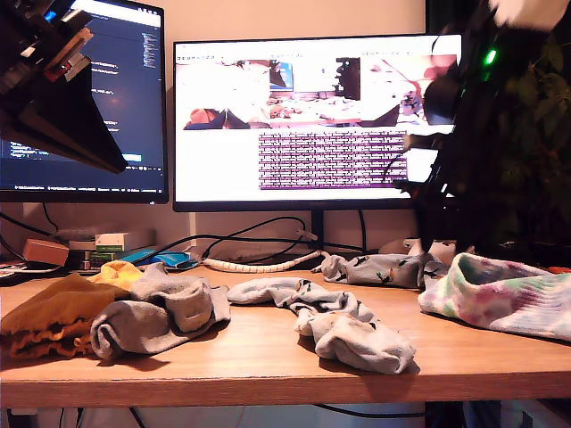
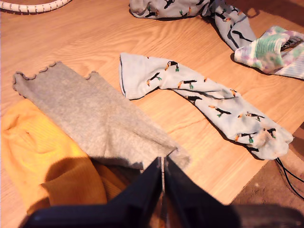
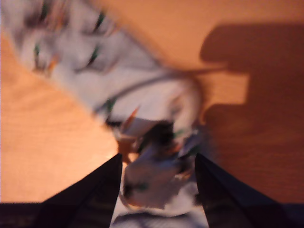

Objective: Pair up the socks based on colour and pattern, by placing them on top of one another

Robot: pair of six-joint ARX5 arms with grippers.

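A mustard-yellow sock lies at the exterior view's left with a grey frilly-cuffed sock partly over it. A pale grey-blue sock printed with birds lies mid-table. A second printed sock lies behind it. A tie-dye sock is at the exterior view's right. My first gripper hangs shut and empty, high above the grey and yellow socks. My second gripper is open, its fingers either side of a blurred printed sock.
Two monitors stand behind the table, with cables and a white ribbed hose at their foot. Small boxes sit at the back on the exterior view's left. The second arm stands dark at that view's right. The table's front edge is near.
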